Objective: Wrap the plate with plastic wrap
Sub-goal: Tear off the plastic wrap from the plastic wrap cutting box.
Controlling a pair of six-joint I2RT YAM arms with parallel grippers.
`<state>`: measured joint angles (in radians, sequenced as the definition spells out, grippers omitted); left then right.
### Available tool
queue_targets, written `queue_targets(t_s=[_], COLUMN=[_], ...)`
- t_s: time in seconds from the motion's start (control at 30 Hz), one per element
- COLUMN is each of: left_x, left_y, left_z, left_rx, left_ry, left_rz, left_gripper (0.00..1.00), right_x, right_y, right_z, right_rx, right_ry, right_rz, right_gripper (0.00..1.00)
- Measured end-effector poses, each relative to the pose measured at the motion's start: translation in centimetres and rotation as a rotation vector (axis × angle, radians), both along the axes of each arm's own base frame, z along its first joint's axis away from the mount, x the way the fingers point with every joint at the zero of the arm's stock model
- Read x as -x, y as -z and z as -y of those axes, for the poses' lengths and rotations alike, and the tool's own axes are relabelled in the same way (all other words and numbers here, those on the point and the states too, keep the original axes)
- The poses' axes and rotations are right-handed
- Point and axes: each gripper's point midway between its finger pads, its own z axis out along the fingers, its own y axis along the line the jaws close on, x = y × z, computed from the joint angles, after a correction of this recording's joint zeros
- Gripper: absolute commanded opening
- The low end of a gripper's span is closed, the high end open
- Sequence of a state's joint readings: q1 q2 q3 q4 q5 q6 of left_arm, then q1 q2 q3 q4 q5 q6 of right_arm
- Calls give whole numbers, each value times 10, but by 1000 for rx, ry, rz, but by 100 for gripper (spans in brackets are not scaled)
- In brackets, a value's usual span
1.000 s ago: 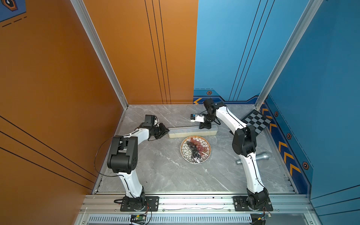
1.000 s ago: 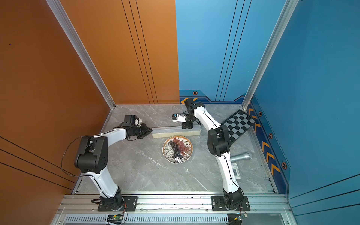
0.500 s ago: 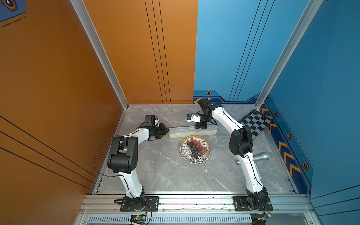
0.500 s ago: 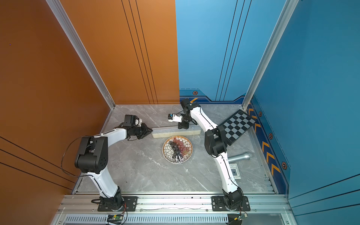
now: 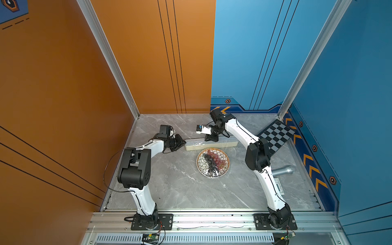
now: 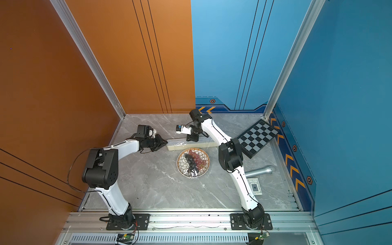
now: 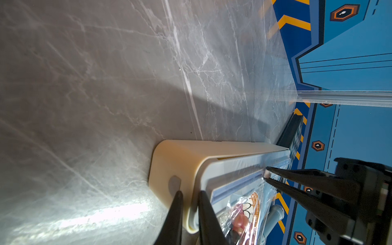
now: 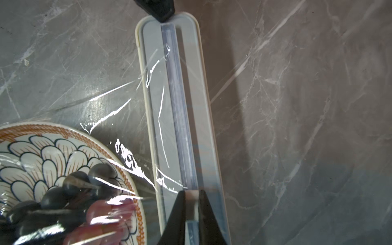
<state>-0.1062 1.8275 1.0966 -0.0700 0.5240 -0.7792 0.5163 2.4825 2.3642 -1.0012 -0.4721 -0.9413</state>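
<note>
The plate [image 5: 200,163] [image 6: 180,163] of red and dark grapes sits mid-table, with the plastic wrap [image 8: 110,115] lying crinkled over it and running up onto the dispenser box [image 5: 212,146] [image 6: 203,145] just behind. My left gripper [image 5: 183,142] [image 7: 190,192] is shut on the box's left end wall [image 7: 176,161]. My right gripper [image 5: 211,139] [image 8: 191,192] stands on the box's grey top, shut on a small whitish slider [image 8: 191,196] in the track [image 8: 180,118]. In the right wrist view the plate's rim [image 8: 63,131] lies beside the box.
A black-and-white chessboard [image 5: 275,135] leans at the back right. On the table by the right arm lie a grey cylinder [image 5: 283,170] and a small card [image 6: 254,186]. Orange and blue walls close in the left, back and right.
My right gripper has slid leftward along the box's top track, toward the left gripper. The left gripper, box and plate have stayed put.
</note>
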Motion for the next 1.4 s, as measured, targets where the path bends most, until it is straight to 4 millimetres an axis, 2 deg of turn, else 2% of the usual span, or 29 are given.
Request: queue_targets(t_s=[0.87,1.4], left_x=[-4,-7], left_y=[-1,-3], left_z=[5,19], left_rx=[0,5], left_ry=[11,34], left_rz=[2,9], left_gripper=[15,12], right_x=[3,4], right_y=[-2,-2], right_z=[-52,-71], right_rx=[-109,-159], right_ry=[-40,-54], right_rz=[48,62], right_gripper=[14,14])
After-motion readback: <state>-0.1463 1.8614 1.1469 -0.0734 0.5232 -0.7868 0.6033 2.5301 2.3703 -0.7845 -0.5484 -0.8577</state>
